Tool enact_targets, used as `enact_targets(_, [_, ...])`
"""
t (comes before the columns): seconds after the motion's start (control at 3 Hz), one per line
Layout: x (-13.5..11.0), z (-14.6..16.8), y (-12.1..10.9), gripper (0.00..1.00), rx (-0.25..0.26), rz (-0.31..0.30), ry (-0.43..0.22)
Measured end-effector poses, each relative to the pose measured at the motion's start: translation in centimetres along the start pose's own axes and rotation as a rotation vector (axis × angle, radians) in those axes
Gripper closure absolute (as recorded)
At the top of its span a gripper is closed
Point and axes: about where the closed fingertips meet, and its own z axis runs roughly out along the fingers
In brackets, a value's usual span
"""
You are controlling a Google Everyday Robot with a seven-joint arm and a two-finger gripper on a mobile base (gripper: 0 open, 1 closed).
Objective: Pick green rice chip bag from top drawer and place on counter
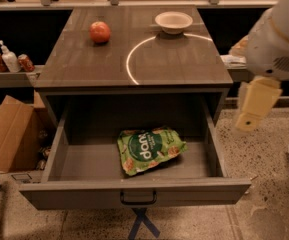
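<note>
The green rice chip bag (149, 149) lies flat on the floor of the open top drawer (134, 191), right of the middle, with its dark green round logo facing up. The counter (84, 59) above it bears a thin white arc (134, 54). My gripper (256, 106) hangs from the white arm (279, 39) at the right edge of the view, off to the right of the cabinet and above the floor, well apart from the bag. It holds nothing that I can see.
A red apple (100, 32) and a white bowl (174, 21) sit at the back of the counter. A cardboard box (9, 134) stands left of the drawer. Cans and a bottle (9, 59) stand on a low shelf at left. Blue tape marks the floor (143, 223).
</note>
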Motion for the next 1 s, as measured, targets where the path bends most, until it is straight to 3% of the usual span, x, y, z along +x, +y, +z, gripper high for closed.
enact_targets(0.67, [-4.3, 14.2, 1.4, 0.0, -0.121, -0.053, -0.26])
enact_targets(1.0, [-4.5, 14.8, 1.3, 0.0, -0.126, -0.06, -0.254])
